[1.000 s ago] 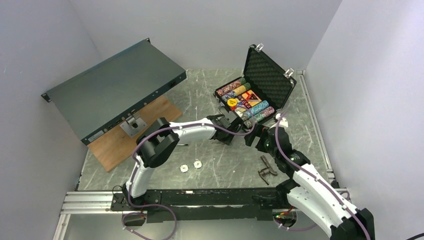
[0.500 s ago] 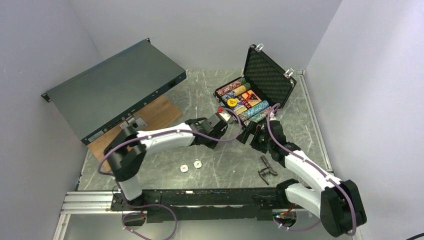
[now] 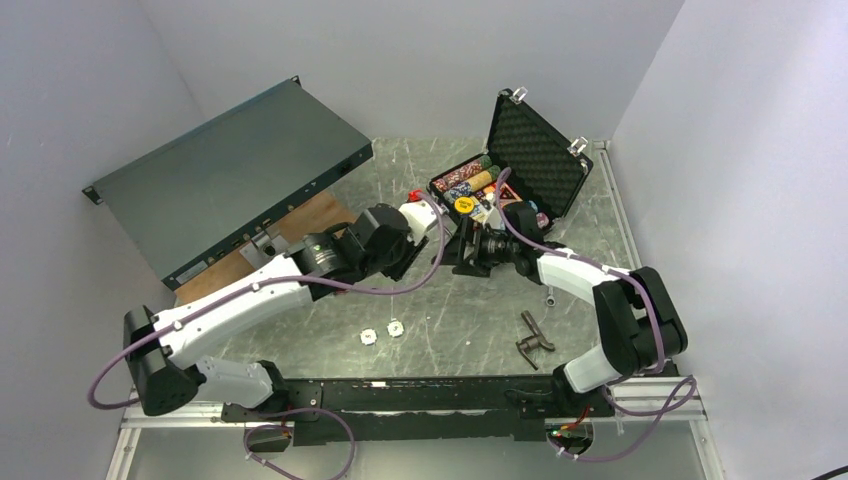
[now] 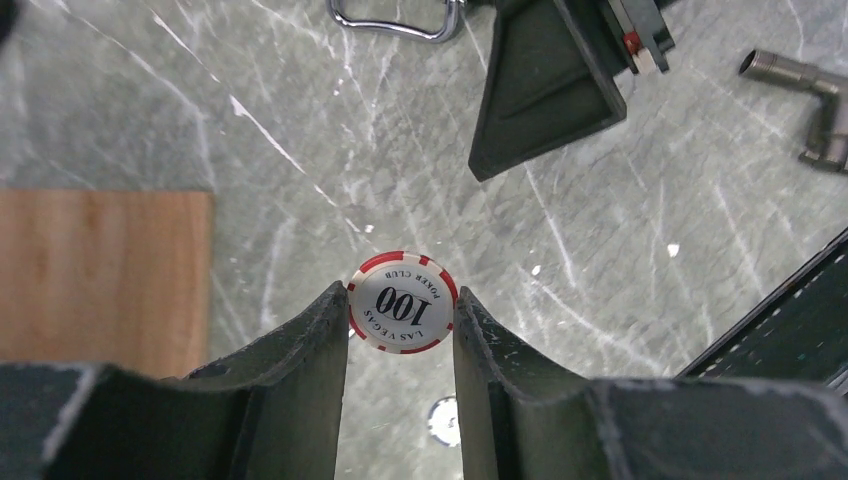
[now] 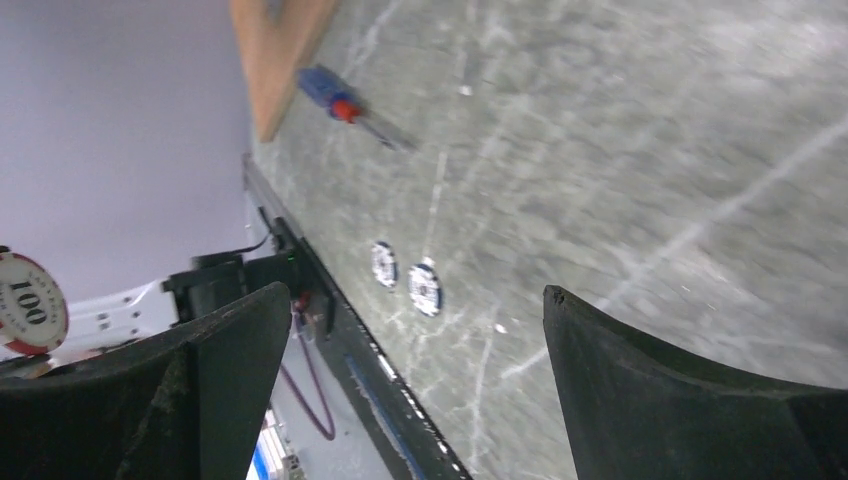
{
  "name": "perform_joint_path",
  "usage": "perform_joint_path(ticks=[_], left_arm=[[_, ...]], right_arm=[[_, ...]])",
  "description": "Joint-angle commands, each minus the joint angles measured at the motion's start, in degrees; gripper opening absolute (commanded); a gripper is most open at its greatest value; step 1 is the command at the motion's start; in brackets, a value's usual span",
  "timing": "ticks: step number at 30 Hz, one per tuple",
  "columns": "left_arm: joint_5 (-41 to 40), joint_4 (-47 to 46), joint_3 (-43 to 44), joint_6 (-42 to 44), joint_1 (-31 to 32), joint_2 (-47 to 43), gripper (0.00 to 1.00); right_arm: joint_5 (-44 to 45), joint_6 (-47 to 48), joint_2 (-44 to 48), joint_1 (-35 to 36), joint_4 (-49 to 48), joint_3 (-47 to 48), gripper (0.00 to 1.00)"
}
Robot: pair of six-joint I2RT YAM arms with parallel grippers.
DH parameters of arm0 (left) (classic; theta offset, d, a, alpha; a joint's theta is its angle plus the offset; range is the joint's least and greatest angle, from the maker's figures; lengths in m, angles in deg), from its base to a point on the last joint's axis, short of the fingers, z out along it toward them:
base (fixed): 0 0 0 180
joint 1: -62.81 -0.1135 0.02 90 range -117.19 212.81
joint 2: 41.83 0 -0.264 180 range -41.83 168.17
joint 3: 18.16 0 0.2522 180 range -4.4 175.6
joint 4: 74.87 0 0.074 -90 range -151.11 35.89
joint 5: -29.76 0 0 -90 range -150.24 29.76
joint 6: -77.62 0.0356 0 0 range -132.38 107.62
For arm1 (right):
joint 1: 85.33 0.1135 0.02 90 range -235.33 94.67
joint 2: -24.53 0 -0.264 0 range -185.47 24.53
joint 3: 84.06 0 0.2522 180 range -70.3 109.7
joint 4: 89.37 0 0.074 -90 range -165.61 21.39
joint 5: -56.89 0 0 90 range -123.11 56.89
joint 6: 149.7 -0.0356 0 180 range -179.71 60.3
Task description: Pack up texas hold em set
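The open black briefcase [image 3: 562,185] stands at the back right with its foam lid up and rows of coloured chips [image 3: 470,180] inside. My left gripper [image 3: 416,203] hangs just left of the case, shut on a red-and-white "100" chip [image 4: 402,302] held by its edges above the table. My right gripper [image 3: 462,248] is open and empty in front of the case, close to the left one. Its fingers [image 5: 640,380] frame two white-and-blue chips [image 5: 424,287] lying on the table [image 3: 369,337]. The held chip [image 5: 30,302] shows at the left edge of the right wrist view.
A grey-green rack unit [image 3: 230,175] leans over a wooden board [image 3: 290,255] at the left. A red-blue screwdriver [image 5: 340,103] lies by the board. A small silver wrench [image 3: 548,298] and a dark tool [image 3: 533,335] lie front right. The case's silver handle [image 4: 395,20] faces the arms.
The left gripper has carried the chip back and left, up beside the case. The right gripper has swung left across the front of the case and stayed open.
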Motion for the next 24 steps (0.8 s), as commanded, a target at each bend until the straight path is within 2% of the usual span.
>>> perform_joint_path(ticks=[1,3,9,16,19,24], left_arm=[[1.4,5.2,3.2,10.1,-0.2,-4.2,0.34],[1.8,3.0,0.6,12.4,-0.2,-6.4,0.34],[4.0,-0.5,-4.2,13.6,-0.2,-10.9,0.33],[3.8,-1.8,-7.3,13.5,-0.2,-12.9,0.32],[3.6,-1.8,-7.6,13.3,-0.2,-12.8,0.32],[3.1,-1.8,-7.8,13.3,-0.2,-13.0,0.32]], right_arm=[[-7.8,-3.3,-0.2,0.9,-7.8,5.3,0.97],[-7.7,-4.3,-0.9,1.6,-7.7,7.3,0.95],[-8.9,-8.5,-3.5,5.5,-10.3,12.1,0.75],[-9.6,-10.3,-3.1,9.9,-13.1,14.4,0.72],[-9.9,-11.6,-2.8,10.8,-14.8,14.5,0.63],[-10.4,-12.1,-2.9,13.0,-15.0,15.4,0.56]])
